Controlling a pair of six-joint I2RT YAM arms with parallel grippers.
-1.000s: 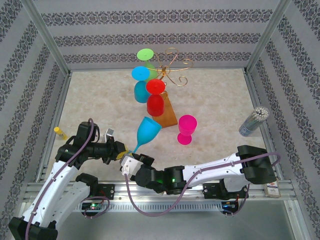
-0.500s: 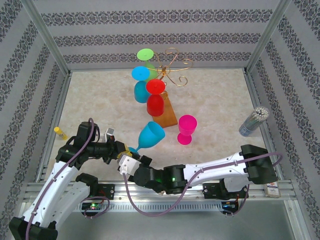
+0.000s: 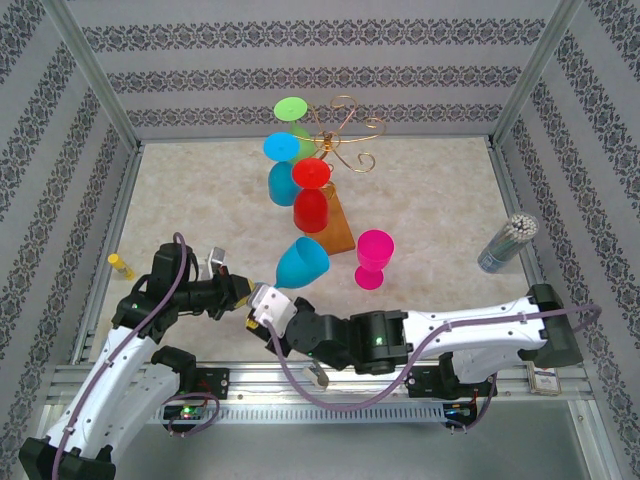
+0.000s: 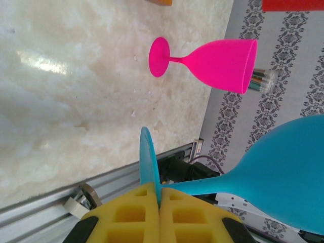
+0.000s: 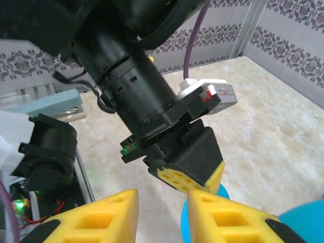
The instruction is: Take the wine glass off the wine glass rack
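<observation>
The blue wine glass (image 3: 300, 262) is off the wine glass rack (image 3: 345, 135) and tilts above the desk (image 3: 440, 200) near its front edge. The left tool (image 4: 158, 195) is clamped on its thin foot disc. The right tool (image 5: 161, 200), pads apart, has let go and is lifting away above that foot, clear of it.

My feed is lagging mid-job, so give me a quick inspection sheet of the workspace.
Surface: pale marbled table, no spills seen.
Job's things: rack carries green glass, blue glass, red glass; pink glass stands on the table; second blue glass is off the rack.
Clutter: yellow tube at left; jar of sticks at right.
Grippers: left gripper shut on second blue glass; right gripper open above it.
Cables: purple cables along both arms.
Surroundings: patterned walls, metal frame.
</observation>
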